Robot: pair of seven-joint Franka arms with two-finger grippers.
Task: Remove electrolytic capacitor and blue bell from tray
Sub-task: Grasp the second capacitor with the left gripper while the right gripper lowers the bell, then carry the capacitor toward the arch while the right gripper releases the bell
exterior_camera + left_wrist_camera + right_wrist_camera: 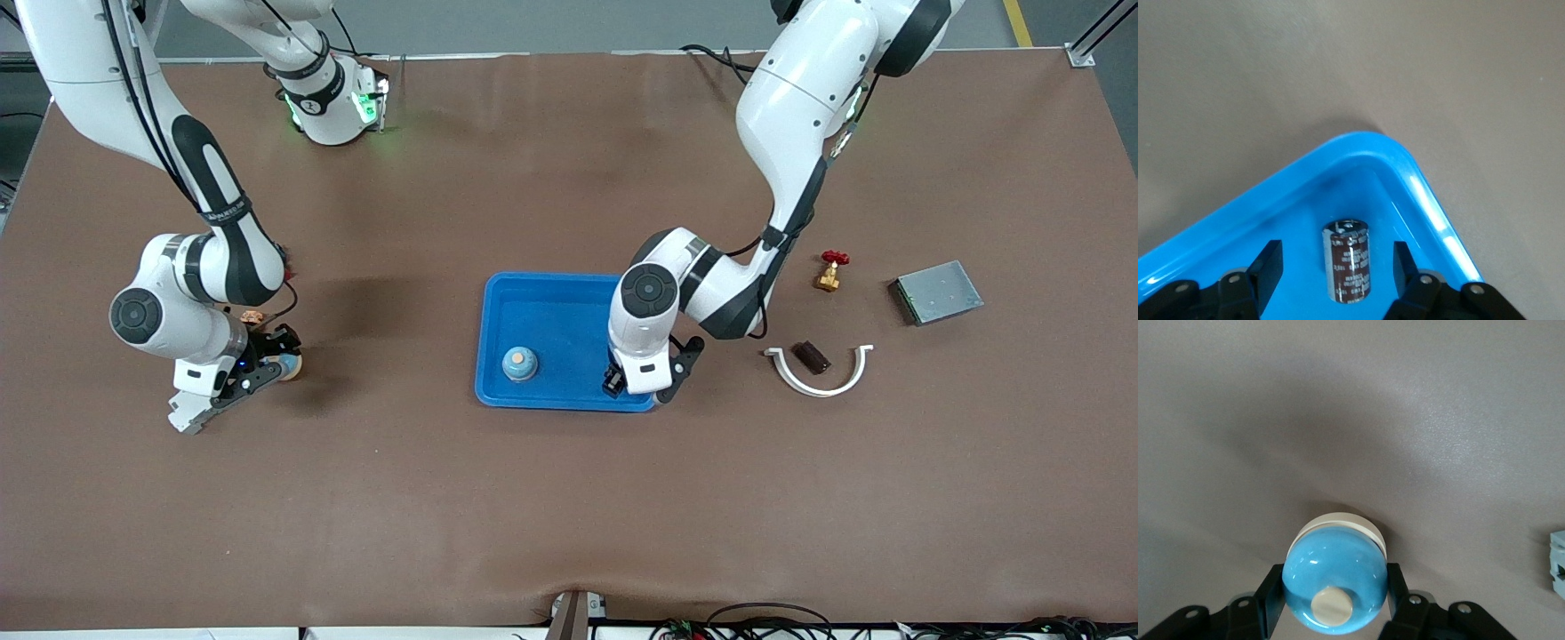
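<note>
- Blue tray (569, 311): corner nearest the front camera, toward the left arm's end, sits under the left gripper (642, 388).
- Left gripper fingers (1265, 267) stand apart; capacitor (1350, 267) lies between them on the tray floor, untouched.
- One bell (520, 363) rests in the tray, well apart from the left gripper.
- Right gripper (1331, 593) is clamped on a second blue bell (1335, 587), just above bare table (569, 498) toward the right arm's end.

The left wrist view's edge cuts off the blue tray (1418, 180). The right claw (283, 363) mostly hides its bell (292, 365) in the front view.
</note>
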